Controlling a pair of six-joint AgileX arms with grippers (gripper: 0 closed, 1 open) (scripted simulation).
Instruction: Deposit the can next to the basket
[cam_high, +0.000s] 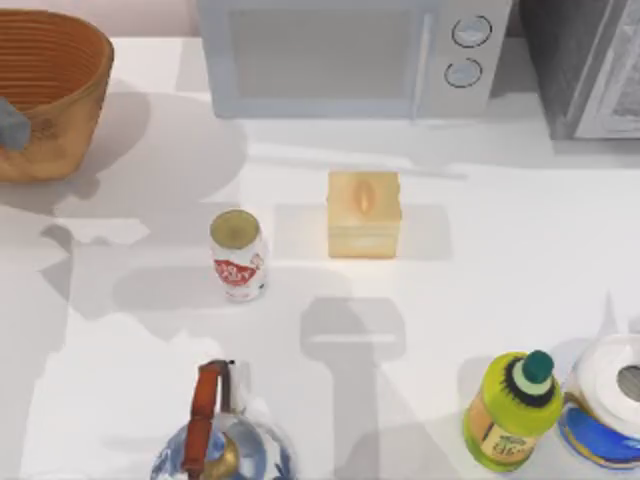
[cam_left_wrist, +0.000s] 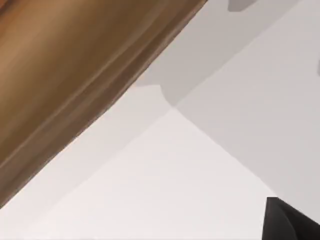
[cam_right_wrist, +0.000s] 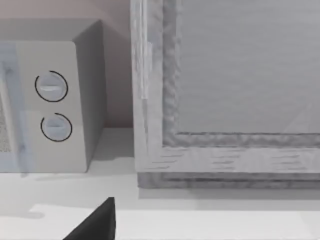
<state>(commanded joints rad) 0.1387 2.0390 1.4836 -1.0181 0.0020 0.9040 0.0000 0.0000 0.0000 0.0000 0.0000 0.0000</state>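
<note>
The can (cam_high: 238, 255), silver-white with a red label and a dull gold top, stands upright on the white table left of centre. The basket (cam_high: 45, 90), large, woven and orange-brown, sits at the table's far left corner, well apart from the can. Its wall (cam_left_wrist: 75, 65) looms close in the left wrist view, where a dark corner of my left gripper (cam_left_wrist: 287, 220) shows over bare table. A grey piece (cam_high: 10, 125) at the top view's left edge overlaps the basket. A dark corner of my right gripper (cam_right_wrist: 97, 222) shows facing the appliances at the back.
A microwave (cam_high: 340, 55) and a second grey appliance (cam_high: 590, 65) line the back edge. A yellow box (cam_high: 363, 213) stands right of the can. At the front are a kettle with an orange handle (cam_high: 218, 440), a yellow-green bottle (cam_high: 512, 410) and a paper roll (cam_high: 610, 400).
</note>
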